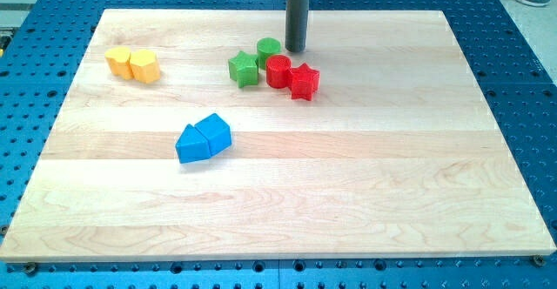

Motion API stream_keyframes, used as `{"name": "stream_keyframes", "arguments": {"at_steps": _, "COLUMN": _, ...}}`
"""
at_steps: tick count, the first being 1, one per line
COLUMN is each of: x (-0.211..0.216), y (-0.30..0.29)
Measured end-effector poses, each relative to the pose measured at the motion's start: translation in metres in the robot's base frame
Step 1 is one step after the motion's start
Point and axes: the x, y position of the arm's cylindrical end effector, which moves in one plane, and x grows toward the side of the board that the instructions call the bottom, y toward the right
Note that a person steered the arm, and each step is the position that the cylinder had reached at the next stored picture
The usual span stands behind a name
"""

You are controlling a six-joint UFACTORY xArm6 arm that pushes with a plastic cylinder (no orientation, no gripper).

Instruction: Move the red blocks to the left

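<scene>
A red cylinder (278, 70) and a red star block (304, 82) sit touching each other in the upper middle of the wooden board (278, 193). A green star block (244, 68) and a green cylinder (268, 51) lie just to their left, close against the red cylinder. My tip (296, 49) stands just above the red cylinder toward the view's top, right of the green cylinder, with a small gap to both.
Two yellow blocks (133, 63) sit side by side at the upper left. Two blue blocks (203, 138) lie together left of the centre. The board rests on a blue perforated table (522, 80).
</scene>
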Motion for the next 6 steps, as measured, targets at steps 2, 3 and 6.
{"name": "stream_keyframes", "arguments": {"at_steps": 2, "x": 0.004, "y": -0.024}}
{"name": "stream_keyframes", "arguments": {"at_steps": 3, "x": 0.013, "y": 0.033}}
{"name": "stream_keyframes", "arguments": {"at_steps": 6, "x": 0.090, "y": 0.027}}
